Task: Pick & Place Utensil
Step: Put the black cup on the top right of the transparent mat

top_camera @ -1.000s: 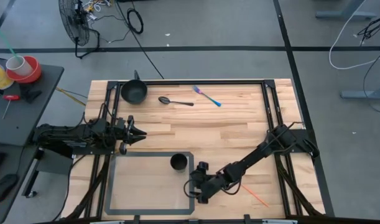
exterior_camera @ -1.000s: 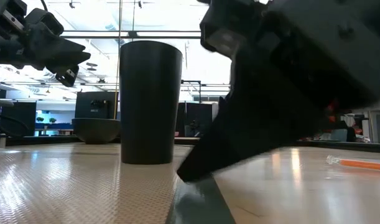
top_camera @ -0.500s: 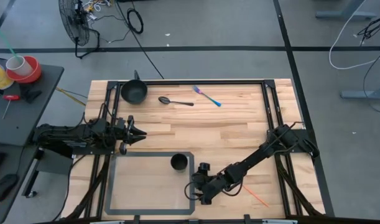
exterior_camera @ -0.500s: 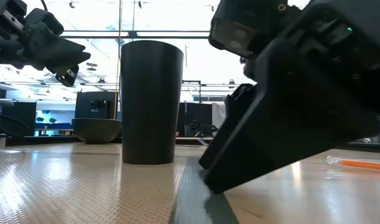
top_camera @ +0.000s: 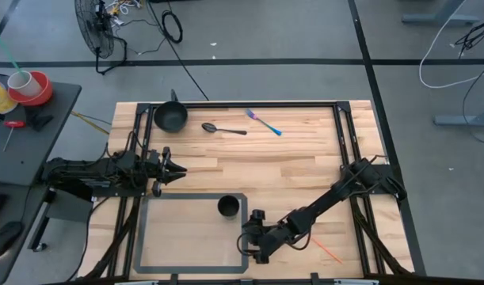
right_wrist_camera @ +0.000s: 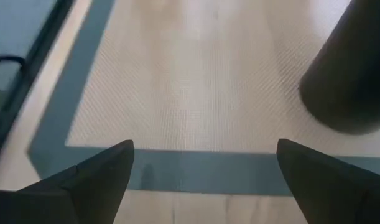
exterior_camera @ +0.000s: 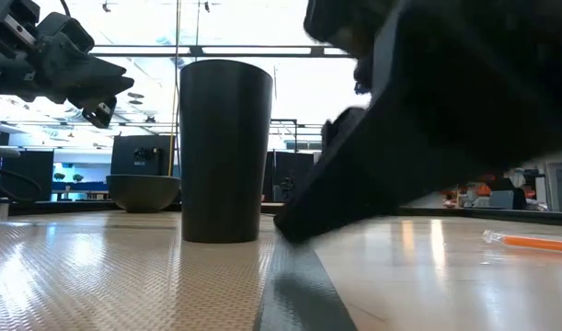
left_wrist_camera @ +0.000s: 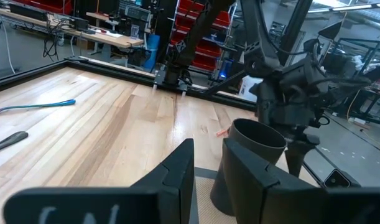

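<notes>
Spoon and fork lie at the worktop's 12 o'clock edge. Right gripper, open, empty, hangs at the mat's 3 o'clock border, near the cup. Left gripper is narrowly parted, empty.

Black bowl at table's far corner, floor fan, red bowl

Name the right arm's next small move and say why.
Probably lift and pull back from the mat. The right gripper hangs low over the mat's edge beside the cup, jaws wide and empty. The nearest utensil, an orange stick, lies on the bare wood behind it; the spoon and fork lie at the far side.
</notes>
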Motion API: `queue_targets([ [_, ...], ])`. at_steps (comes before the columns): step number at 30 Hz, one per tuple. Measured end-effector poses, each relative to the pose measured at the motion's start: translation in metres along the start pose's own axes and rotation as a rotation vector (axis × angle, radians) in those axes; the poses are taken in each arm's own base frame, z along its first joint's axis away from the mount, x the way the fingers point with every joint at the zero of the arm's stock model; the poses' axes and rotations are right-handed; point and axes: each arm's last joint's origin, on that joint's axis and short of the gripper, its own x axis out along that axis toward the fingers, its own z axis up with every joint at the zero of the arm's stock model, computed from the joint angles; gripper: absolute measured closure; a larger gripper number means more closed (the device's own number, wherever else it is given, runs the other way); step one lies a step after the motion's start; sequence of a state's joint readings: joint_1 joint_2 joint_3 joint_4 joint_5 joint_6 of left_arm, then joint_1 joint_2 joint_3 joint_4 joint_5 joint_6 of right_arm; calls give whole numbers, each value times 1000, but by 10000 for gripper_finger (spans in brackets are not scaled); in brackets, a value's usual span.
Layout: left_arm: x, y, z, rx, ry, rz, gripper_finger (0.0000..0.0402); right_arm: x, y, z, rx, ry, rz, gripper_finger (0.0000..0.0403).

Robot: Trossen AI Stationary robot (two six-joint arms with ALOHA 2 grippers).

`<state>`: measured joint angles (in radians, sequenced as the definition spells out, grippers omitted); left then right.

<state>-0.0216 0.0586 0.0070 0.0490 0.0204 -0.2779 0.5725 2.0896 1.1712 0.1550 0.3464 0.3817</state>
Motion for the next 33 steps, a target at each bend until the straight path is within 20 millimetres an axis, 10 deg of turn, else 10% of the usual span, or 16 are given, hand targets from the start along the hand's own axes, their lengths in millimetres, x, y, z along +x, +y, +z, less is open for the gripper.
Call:
queue_targets([
  [33,0,0,0,0,0,0,312,7,-6,-7,51,36,-36,5],
])
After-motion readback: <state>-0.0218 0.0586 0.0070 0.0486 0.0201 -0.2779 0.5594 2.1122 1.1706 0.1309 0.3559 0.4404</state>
